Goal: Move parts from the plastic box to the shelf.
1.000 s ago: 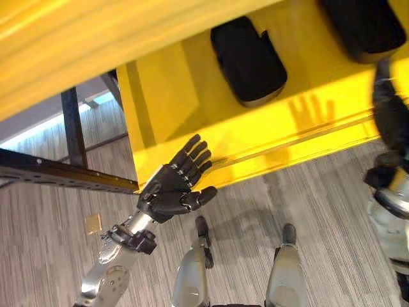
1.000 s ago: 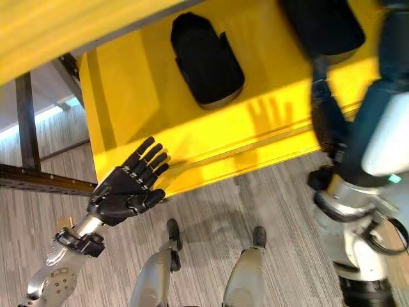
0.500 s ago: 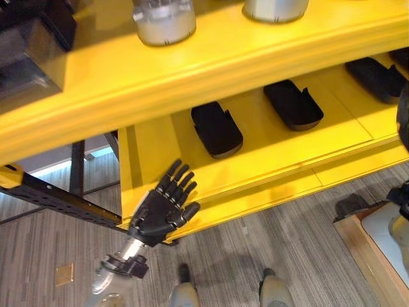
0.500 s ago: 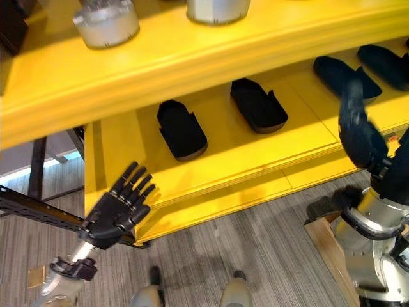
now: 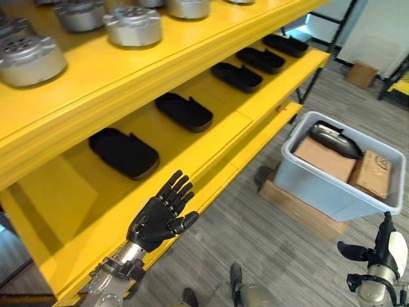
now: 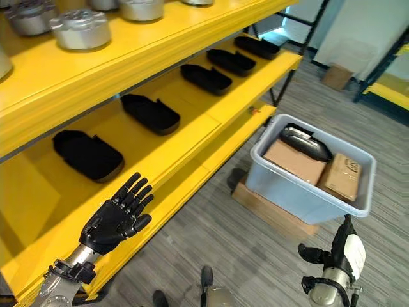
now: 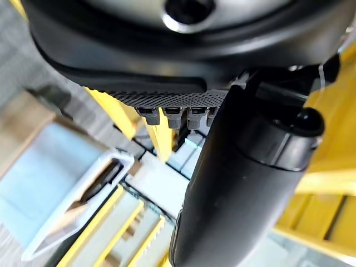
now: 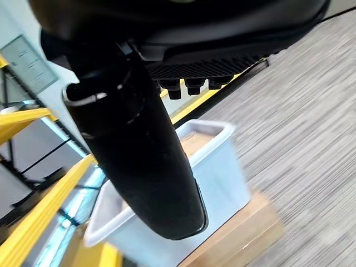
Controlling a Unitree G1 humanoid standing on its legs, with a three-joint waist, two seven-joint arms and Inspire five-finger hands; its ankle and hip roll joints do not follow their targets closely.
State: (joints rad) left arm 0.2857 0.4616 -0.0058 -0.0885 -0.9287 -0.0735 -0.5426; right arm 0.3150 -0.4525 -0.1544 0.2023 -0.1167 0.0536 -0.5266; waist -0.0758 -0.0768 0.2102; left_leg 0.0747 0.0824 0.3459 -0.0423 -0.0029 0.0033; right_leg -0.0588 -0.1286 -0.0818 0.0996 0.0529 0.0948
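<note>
I see my left robot hand [image 5: 156, 220] spread wide, empty, before the yellow shelf [image 5: 211, 137]; the right robot hand [image 6: 342, 256], fingers straight, sits below the plastic box [image 6: 307, 185]; its cardboard label [image 6: 350, 167] is unreadable.

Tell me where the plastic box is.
In the left eye view, the plastic box sits on the floor at right, atop a cardboard box, beside the yellow shelf.

Yellow shelf [image 5: 192, 51], black parts [image 5: 123, 152], pale blue plastic box [image 5: 319, 185], grey striped floor [image 5: 281, 243]

I see a warehouse or workshop: long yellow shelf [image 5: 211, 121] racks with metal parts [image 5: 133, 25], grey carpet floor [image 6: 255, 249].
</note>
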